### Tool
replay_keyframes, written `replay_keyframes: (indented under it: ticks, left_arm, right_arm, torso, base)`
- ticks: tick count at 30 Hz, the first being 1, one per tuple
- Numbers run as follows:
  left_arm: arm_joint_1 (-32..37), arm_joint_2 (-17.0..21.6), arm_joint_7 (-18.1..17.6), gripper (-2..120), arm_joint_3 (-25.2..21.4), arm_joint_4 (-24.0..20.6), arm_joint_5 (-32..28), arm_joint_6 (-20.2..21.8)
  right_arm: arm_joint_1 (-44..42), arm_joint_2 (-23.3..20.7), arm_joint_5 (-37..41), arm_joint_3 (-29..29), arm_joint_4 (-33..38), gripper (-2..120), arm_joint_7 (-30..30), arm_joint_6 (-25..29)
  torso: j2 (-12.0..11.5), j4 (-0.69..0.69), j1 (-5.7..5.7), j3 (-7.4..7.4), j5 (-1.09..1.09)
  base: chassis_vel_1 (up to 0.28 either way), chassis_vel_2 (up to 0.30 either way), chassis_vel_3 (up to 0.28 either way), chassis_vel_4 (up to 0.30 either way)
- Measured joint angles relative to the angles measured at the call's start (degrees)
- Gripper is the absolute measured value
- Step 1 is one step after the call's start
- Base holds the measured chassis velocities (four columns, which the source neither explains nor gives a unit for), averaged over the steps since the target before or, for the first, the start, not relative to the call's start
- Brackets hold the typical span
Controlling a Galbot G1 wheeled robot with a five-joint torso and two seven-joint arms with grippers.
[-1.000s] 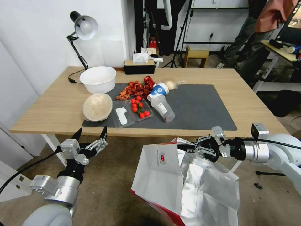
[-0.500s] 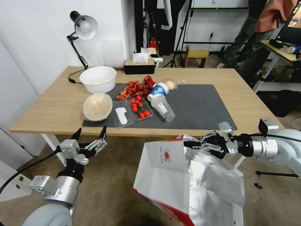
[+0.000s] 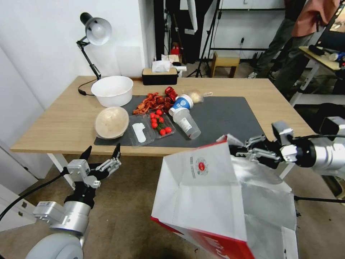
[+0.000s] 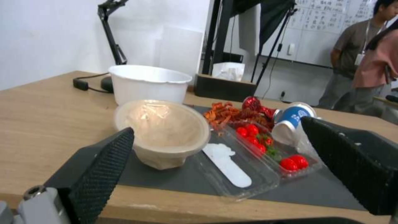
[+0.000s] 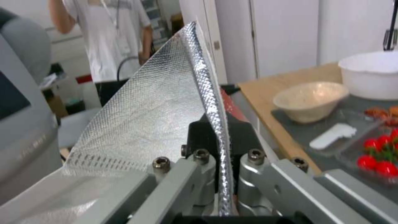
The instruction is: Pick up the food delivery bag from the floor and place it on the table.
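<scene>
Our right gripper is clamped on the foil rim of the food delivery bag, which hangs at the table edge, about five o'clock from the grey mat. The pick looks done; we judge carrying it over the top and setting it down is what's left. Our left gripper waits with fingers apart at seven o'clock below the edge.

Head view looks down over the table; both wrist views face it low, close up.

Even, bright indoor light from overhead, soft shadows under the table. Head view bows at the edges, wide-angle. Foil on the bag glares silver in the right wrist view. Left wrist view soft, near fingers blurred. Lamp looks unlit.
</scene>
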Motion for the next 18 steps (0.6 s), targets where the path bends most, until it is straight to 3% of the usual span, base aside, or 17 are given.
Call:
replay_keyframes:
  ticks: [11,16,18]
  left_arm:
    - [0.2,0.0,-0.2,100,-0.1,-0.4,0.0,0.0]
    - [0.3,0.0,-0.3,100,-0.1,-0.4,0.2,0.0]
    - [0.4,-0.1,-0.3,100,-0.1,-0.4,0.3,-0.1]
  right_arm:
    - [0.9,-0.2,8.3,2.8,0.7,0,5.5,0.1]
    - [0.7,-0.2,11.7,3.9,1.5,0,10.3,0.9]
    - [0.6,-0.1,15.5,5.0,3.0,0,15.2,1.7]
  torso:
    - [0.0,0.00,-0.01,-0.01,-0.01]
    - [0.0,0.00,-0.01,-0.01,0.00]
    - [0.0,0.00,-0.02,-0.02,0.00]
  base:
    - [0.000,0.000,0.000,0.000]
    - [0.000,0.000,0.000,0.000]
    - [0.000,0.000,0.000,0.000]
